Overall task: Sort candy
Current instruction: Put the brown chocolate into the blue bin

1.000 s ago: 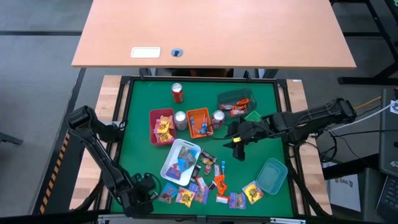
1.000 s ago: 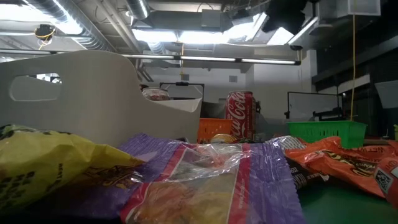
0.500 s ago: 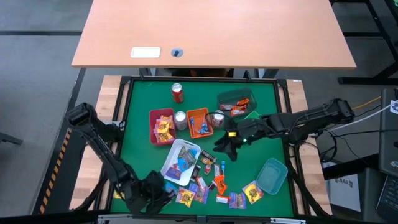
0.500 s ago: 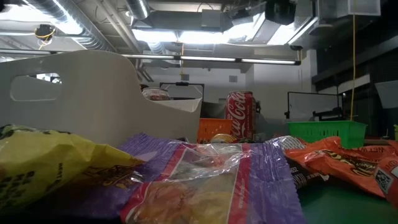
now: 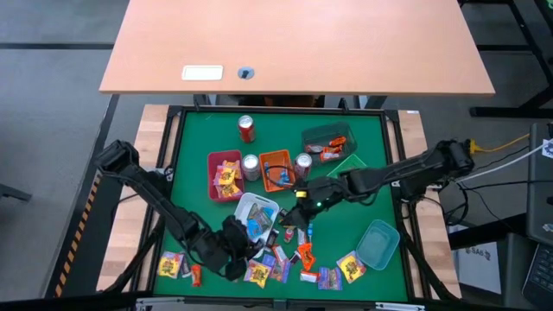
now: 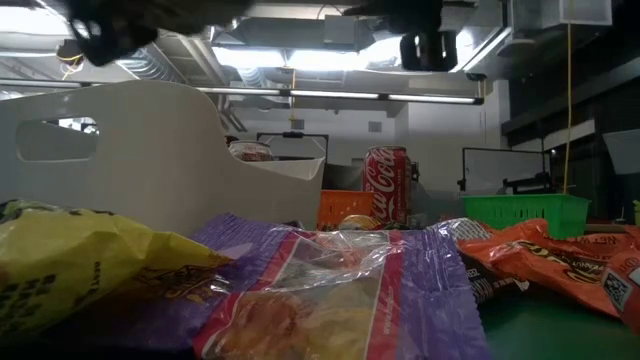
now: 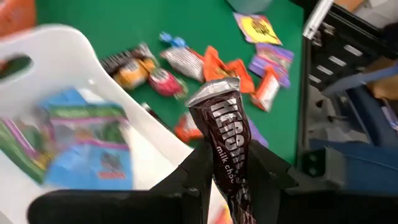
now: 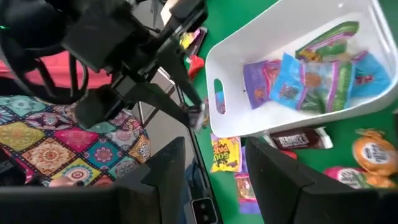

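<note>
My left gripper [image 5: 244,244] is at the near side of the white tray [image 5: 235,226], shut on a dark brown chocolate bar [image 7: 224,124] with silver ends. The white tray [image 7: 62,43] holds blue, purple and green candy [image 8: 298,74]. More candy [image 5: 285,263] lies loose on the green mat by the near edge, and a yellow bag, a dark piece and an orange piece lie at the near left. My right gripper [image 5: 301,207] hovers open just right of the white tray, with nothing between its fingers [image 8: 168,174]. My left gripper pinches the bar's lower part [image 7: 227,167] between its two fingers. The rest of the bar sticks out past the fingertips, in line with them, and its crimped silver end [image 7: 214,90] is free. The bar is lifted clear of mat and tray.
A pink tray [image 5: 213,177], an orange tray [image 5: 275,155], a dark tray [image 5: 324,134], a green tray [image 5: 350,161] and a teal tray [image 5: 378,244] stand around the mat. A red can [image 5: 246,128] and two silver cans [image 5: 251,166] [image 5: 303,164] stand toward the far side.
My left gripper has swung from the near left corner toward the table's right and up to the white tray's near side, rolling its wrist; yellow candy now shows where it was. My right gripper has gone toward the table's left, to the white tray, and has rolled too.
</note>
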`<state>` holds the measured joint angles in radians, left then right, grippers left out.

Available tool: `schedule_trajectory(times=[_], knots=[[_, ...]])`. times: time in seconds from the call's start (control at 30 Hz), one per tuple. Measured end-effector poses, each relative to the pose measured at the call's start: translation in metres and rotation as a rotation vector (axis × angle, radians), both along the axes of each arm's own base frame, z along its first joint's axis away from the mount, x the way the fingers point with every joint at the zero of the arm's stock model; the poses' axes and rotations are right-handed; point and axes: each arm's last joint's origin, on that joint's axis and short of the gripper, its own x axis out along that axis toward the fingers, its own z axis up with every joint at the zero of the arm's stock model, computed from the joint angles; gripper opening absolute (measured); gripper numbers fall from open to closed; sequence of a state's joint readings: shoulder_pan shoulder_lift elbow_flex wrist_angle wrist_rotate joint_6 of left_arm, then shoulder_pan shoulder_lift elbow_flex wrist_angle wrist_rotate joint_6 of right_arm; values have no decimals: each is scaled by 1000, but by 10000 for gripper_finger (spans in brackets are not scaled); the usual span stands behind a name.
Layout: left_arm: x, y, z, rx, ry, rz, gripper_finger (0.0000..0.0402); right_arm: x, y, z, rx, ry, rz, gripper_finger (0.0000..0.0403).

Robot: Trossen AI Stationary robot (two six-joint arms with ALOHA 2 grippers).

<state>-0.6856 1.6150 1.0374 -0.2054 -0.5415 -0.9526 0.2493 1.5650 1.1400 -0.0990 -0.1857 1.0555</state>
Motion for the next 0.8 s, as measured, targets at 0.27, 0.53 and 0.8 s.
schedule_trajectory(times=[0.27, 0.53, 0.8], knots=[[17, 20, 3, 58, -34, 17, 65, 16, 5, -17, 28, -15, 7, 168], [31, 37, 7, 111, -76, 23, 65, 22, 6, -26, 28, -14, 7, 168], [40, 45, 13, 145, -133, 13, 65, 22, 6, -26, 28, -15, 7, 168]])
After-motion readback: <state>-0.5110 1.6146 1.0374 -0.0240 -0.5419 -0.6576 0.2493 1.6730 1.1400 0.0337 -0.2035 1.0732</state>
